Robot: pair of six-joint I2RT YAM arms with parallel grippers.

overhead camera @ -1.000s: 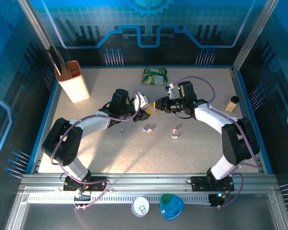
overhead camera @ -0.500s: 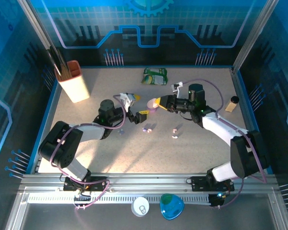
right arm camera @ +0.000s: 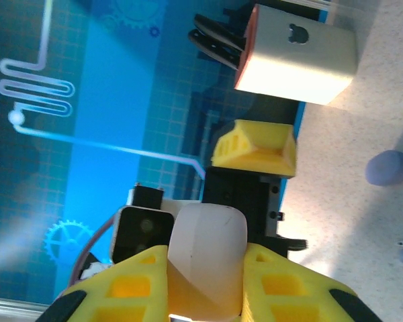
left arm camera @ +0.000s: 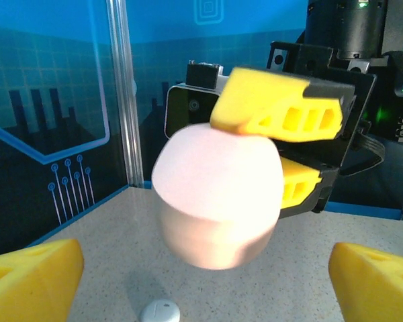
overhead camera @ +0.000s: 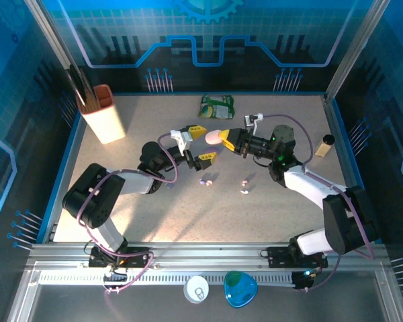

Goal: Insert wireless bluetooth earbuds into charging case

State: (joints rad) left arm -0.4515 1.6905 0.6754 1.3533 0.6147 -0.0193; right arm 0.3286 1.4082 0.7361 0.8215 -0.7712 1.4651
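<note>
Five earbuds (overhead camera: 206,180) can be counted on the tabletop (overhead camera: 188,215) in the top view. Four of them lie around its middle in two pairs, one pair just left of centre and the other a little to its right, each bud apart from the arms. The left wrist view catches one white bud low in the frame, lying on the speckled surface. Above and beyond them, toward the far edge, one pinkish charging case (overhead camera: 213,136) hangs clear of the surface, clenched at one end by the right end effector (overhead camera: 226,139). The left end effector (overhead camera: 202,143) faces it with its jaws released and spread wide. Its yellow fingers (left arm camera: 30,278) stand to either side of the case without touching it. The near half of the tabletop, from the buds down to the near edge, lies bare between the two arms, and so does most of the left edge. Near the far left corner stands one white and orange holder (overhead camera: 104,115) with dark sticks in it. One green packet (overhead camera: 217,106) lies at the middle of the far edge, and one small bottle (overhead camera: 324,145) lies by the right edge.
</note>
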